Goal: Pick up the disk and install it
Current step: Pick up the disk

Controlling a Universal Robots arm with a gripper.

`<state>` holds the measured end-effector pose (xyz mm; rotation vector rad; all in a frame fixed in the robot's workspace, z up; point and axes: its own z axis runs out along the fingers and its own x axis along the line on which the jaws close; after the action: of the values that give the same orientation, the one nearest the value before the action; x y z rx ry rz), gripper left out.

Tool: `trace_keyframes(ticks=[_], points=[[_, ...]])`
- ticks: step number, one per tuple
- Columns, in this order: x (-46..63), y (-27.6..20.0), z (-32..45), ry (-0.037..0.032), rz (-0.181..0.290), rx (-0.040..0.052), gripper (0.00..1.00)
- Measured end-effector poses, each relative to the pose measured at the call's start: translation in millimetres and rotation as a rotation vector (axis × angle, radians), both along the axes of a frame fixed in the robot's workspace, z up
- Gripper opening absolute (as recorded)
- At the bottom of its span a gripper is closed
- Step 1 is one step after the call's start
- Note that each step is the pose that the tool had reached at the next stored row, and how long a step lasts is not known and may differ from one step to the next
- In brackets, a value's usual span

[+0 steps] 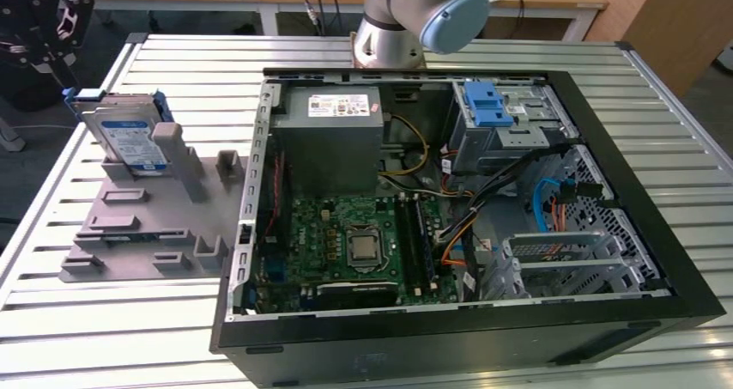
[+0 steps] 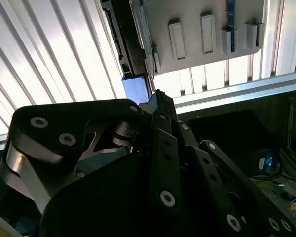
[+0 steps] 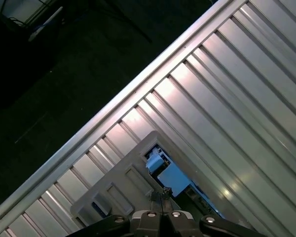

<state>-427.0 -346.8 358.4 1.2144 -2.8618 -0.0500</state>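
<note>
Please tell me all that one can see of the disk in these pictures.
The disk is a flat silver-grey rectangle with a blue and white label, framed by a blue plastic bracket. It stands upright on edge in the grey holder on the slatted table, at the exterior view's left of the open computer case. Only the holder touches it.
</note>
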Motion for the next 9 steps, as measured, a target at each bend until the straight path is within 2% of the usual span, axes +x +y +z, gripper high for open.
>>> trace_keyframes(ticks=[9], points=[[-0.1,0.0,0.0,0.0001,0.06,0.0,0.11]])
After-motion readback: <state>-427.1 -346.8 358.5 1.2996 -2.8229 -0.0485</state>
